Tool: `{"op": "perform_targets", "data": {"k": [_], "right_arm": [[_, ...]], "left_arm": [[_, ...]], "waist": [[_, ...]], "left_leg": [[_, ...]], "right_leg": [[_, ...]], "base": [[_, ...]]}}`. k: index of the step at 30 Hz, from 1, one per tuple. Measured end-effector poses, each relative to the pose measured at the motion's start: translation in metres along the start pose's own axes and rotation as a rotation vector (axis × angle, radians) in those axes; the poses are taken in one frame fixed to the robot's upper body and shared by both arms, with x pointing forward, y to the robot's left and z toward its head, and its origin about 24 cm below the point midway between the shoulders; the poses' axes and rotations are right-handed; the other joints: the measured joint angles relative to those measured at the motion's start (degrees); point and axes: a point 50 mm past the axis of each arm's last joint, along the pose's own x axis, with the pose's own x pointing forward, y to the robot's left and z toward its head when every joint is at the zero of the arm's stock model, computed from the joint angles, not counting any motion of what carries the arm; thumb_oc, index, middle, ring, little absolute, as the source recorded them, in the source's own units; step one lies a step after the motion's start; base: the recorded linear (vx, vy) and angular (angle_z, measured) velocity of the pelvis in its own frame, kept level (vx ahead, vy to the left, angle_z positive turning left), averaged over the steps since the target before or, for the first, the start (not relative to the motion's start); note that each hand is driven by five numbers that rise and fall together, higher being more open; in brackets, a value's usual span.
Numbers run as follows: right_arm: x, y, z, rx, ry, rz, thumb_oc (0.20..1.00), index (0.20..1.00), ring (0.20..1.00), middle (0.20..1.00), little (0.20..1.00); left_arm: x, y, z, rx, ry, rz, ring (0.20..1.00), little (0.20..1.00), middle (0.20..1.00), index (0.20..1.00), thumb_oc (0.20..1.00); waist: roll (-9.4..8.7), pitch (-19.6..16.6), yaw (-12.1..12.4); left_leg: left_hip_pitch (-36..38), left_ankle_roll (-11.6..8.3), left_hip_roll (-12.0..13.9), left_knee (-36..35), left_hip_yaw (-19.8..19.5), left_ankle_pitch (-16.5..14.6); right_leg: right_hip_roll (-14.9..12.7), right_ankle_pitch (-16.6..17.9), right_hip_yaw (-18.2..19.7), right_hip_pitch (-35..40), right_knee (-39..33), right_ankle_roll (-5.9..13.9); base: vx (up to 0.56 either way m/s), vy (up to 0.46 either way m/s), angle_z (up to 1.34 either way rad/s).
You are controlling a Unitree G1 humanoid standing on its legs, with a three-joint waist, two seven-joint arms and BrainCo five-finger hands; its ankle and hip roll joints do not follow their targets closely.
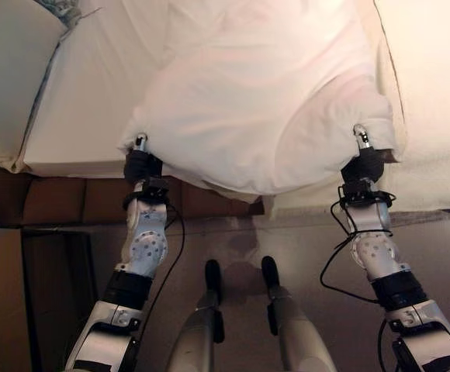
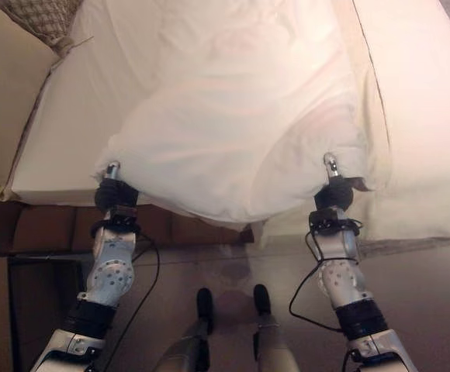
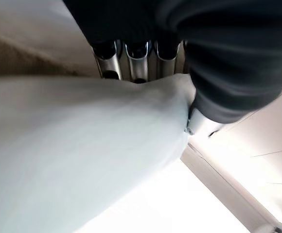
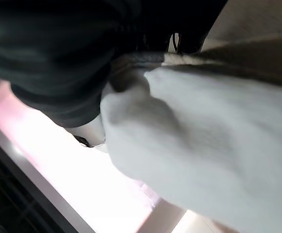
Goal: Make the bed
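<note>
The bed (image 1: 77, 116) lay in front of the robot, with its white mattress sitting on a brown base (image 1: 62, 200). A big white pillow (image 1: 264, 108) was bunched up over the near edge of the bed, and part of it hung down past that edge.

The left hand (image 1: 141, 161) was at the near left corner of the pillow. In the left wrist view its fingers (image 3: 136, 53) were curled over the white cloth, with the thumb pressed on the other side, so it held the pillow tight.

The right hand (image 1: 365, 159) was at the near right corner of the pillow. In the right wrist view the dark cover sat right against a fold of the cloth, and the cloth bulged out of the hand, so that hand also had the pillow in its grip.

The two hands were well apart, one at each near corner, and the pillow sagged between them.

A patterned pillow (image 2: 43, 19) lay at the far left corner of the bed. A cream sheet (image 1: 434, 93) covered the bed to the right of the white pillow. The floor (image 1: 248, 248) below the bed was shiny and brown.
</note>
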Motion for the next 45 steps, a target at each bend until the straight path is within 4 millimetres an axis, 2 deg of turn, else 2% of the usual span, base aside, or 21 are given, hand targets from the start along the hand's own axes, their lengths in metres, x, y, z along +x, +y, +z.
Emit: {"op": "perform_targets", "data": {"k": [3,6,7,8,10,11,12,16,17,27,31,32,34,37,39,41,44,45], "right_arm": [[-0.019,-0.020,-0.003,-0.007,0.027,-0.061,0.200,0.200,0.200,0.200,0.200],[-0.053,-0.058,-0.023,-0.045,0.150,-0.183,0.200,0.200,0.200,0.200,0.200],[-0.054,-0.062,-0.026,-0.049,0.163,-0.195,0.200,0.200,0.200,0.200,0.200],[-0.066,-0.080,-0.038,-0.051,0.216,-0.268,0.200,0.200,0.200,0.200,0.200],[-0.076,-0.100,-0.055,-0.036,0.267,-0.358,0.200,0.200,0.200,0.200,0.200],[-0.084,-0.118,-0.069,-0.037,0.314,-0.448,0.200,0.200,0.200,0.200,0.200],[-0.090,-0.129,-0.079,-0.034,0.353,-0.518,0.200,0.200,0.200,0.200,0.200],[-0.104,-0.144,-0.093,-0.026,0.416,-0.598,0.200,0.200,0.200,0.200,0.200],[-0.115,-0.156,-0.102,-0.051,0.483,-0.661,0.200,0.200,0.200,0.200,0.200],[-0.129,-0.165,-0.109,-0.131,0.596,-0.691,0.200,0.200,0.200,0.200,0.200],[-0.137,-0.170,-0.110,-0.196,0.642,-0.734,0.200,0.200,0.200,0.200,0.200],[-0.138,-0.171,-0.110,-0.210,0.647,-0.741,1.000,1.000,1.000,1.000,1.000],[-0.140,-0.172,-0.110,-0.232,0.659,-0.748,1.000,1.000,1.000,1.000,1.000],[-0.160,-0.183,-0.106,-0.285,0.708,-0.833,1.000,1.000,1.000,1.000,1.000],[-0.199,-0.197,-0.098,-0.344,0.775,-0.958,1.000,1.000,1.000,1.000,1.000],[-0.223,-0.203,-0.092,-0.369,0.813,-1.020,1.000,1.000,1.000,1.000,1.000],[-0.241,-0.206,-0.087,-0.403,0.849,-1.053,1.000,1.000,1.000,1.000,1.000],[-0.236,-0.203,-0.090,-0.405,0.847,-1.026,1.000,1.000,1.000,1.000,1.000]], "left_arm": [[-0.009,0.017,-0.001,0.015,-0.010,0.066,0.200,0.200,0.200,0.200,0.200],[-0.029,0.050,-0.012,0.032,0.018,0.221,0.200,0.200,0.200,0.200,0.200],[-0.031,0.055,-0.016,0.046,0.027,0.247,0.200,0.200,0.200,0.200,0.200],[-0.038,0.070,-0.026,0.050,0.058,0.322,0.200,0.200,0.200,0.200,0.200],[-0.048,0.091,-0.044,0.052,0.110,0.446,0.200,0.200,0.200,0.200,0.200],[-0.054,0.110,-0.057,0.080,0.164,0.541,0.200,0.200,0.200,0.200,0.200],[-0.057,0.120,-0.066,0.103,0.202,0.598,0.200,0.200,0.200,0.200,0.200],[-0.060,0.139,-0.076,0.117,0.234,0.709,0.200,0.200,0.200,0.200,0.200],[-0.064,0.158,-0.083,0.176,0.293,0.798,0.200,0.200,0.200,0.200,0.200],[-0.072,0.169,-0.084,0.150,0.301,0.895,0.200,0.200,0.200,0.200,0.200],[-0.078,0.172,-0.087,0.168,0.321,0.921,0.200,0.200,0.200,0.200,0.200],[-0.078,0.172,-0.087,0.183,0.324,0.915,0.517,0.517,0.517,0.517,0.517],[-0.080,0.174,-0.088,0.193,0.329,0.933,1.000,1.000,1.000,1.000,1.000],[-0.102,0.191,-0.086,0.228,0.358,1.032,1.000,1.000,1.000,1.000,1.000],[-0.142,0.218,-0.074,0.286,0.394,1.142,1.000,1.000,1.000,1.000,1.000],[-0.168,0.233,-0.066,0.332,0.446,1.162,1.000,1.000,1.000,1.000,1.000],[-0.188,0.240,-0.061,0.429,0.541,1.092,1.000,1.000,1.000,1.000,1.000],[-0.189,0.237,-0.066,0.421,0.558,1.068,1.000,1.000,1.000,1.000,1.000]], "waist": [[-0.45,0.3,0.1],[-0.74,0.8,0.2],[-0.74,0.8,0.2],[-0.74,0.8,0.2],[-0.74,0.8,0.2],[-0.75,0.8,0.1],[-0.73,0.8,0.2],[-0.69,0.8,0.4],[-0.71,0.7,0.3],[-0.63,-0.1,0.3],[-0.32,-2.2,0.3],[-0.28,-2.4,0.4],[-0.26,-2.4,0.4],[-0.26,-2.4,0.5],[-0.26,-2.4,0.4],[-0.25,-2.4,0.6],[-0.20,-2.4,0.7],[-0.18,-2.4,0.9]], "left_leg": [[0.4,-0.13,0.3,-0.3,0.4,-0.1],[1.1,-0.37,0.6,-0.9,0.6,-0.3],[1.3,-0.38,0.7,-1.0,0.6,-0.3],[1.6,-0.49,0.7,-1.1,0.6,-0.4],[2.3,-0.69,0.8,-1.4,0.6,-0.5],[3.1,-0.70,0.9,-1.8,0.6,-0.5],[3.3,-0.70,0.9,-1.9,0.6,-0.5],[4.1,-0.78,1.0,-2.3,0.5,-0.6],[5.9,-0.88,1.1,-2.7,0.5,-0.6],[7.0,-1.40,1.3,-3.0,0.3,-1.0],[7.0,-1.53,1.4,-3.0,0.0,-1.1],[7.0,-1.53,1.4,-3.0,-0.1,-1.1],[7.0,-1.53,1.4,-3.0,-0.2,-1.1],[7.0,-1.53,1.4,-3.0,-0.5,-1.1],[6.9,-1.52,1.4,-3.3,-1.1,-1.1],[6.8,-1.51,1.4,-3.7,-1.1,-1.1],[5.8,-1.28,1.2,-3.7,-1.0,-0.9],[5.5,-0.98,1.2,-3.7,-1.0,-0.6]], "right_leg": [[0.2,0.0,0.3,0.3,-0.5,-0.04],[0.6,0.1,0.5,0.8,-1.0,-0.12],[0.6,0.1,0.5,1.1,-1.1,-0.13],[0.6,0.0,0.5,1.3,-1.3,-0.15],[0.6,0.0,0.5,2.1,-1.6,-0.16],[0.7,0.0,0.4,3.0,-2.1,-0.18],[0.7,0.0,0.4,3.3,-2.4,-0.17],[0.6,0.2,0.2,4.3,-3.4,-0.36],[0.7,0.2,0.0,6.4,-4.5,-0.36],[0.6,0.2,-1.0,8.5,-6.5,-0.48],[0.6,0.2,-1.8,9.1,-7.1,-0.48],[0.6,0.2,-2.0,9.2,-7.1,-0.48],[0.6,0.2,-2.0,9.2,-7.1,-0.48],[0.6,0.2,-2.3,9.2,-7.1,-0.49],[0.6,0.2,-2.8,9.2,-7.2,-0.50],[0.6,0.3,-3.1,9.1,-7.2,-0.67],[0.4,0.4,-3.1,7.9,-6.8,-0.85],[0.4,0.5,-3.1,7.5,-6.6,-0.91]], "base": [[0.01,0.039,-0.08],[0.00,0.010,-0.05],[0.00,0.000,0.00],[0.00,0.000,0.00],[0.00,0.000,0.00],[0.00,0.000,0.00],[0.00,0.000,0.00],[0.01,-0.005,0.00],[0.00,0.000,0.00],[0.00,-0.001,0.01],[0.01,-0.023,0.08],[0.01,-0.014,0.07],[0.01,-0.019,0.04],[0.01,-0.017,0.05],[0.01,-0.023,0.09],[0.01,-0.012,0.09],[0.00,-0.009,0.00],[0.00,0.000,0.00]]}}
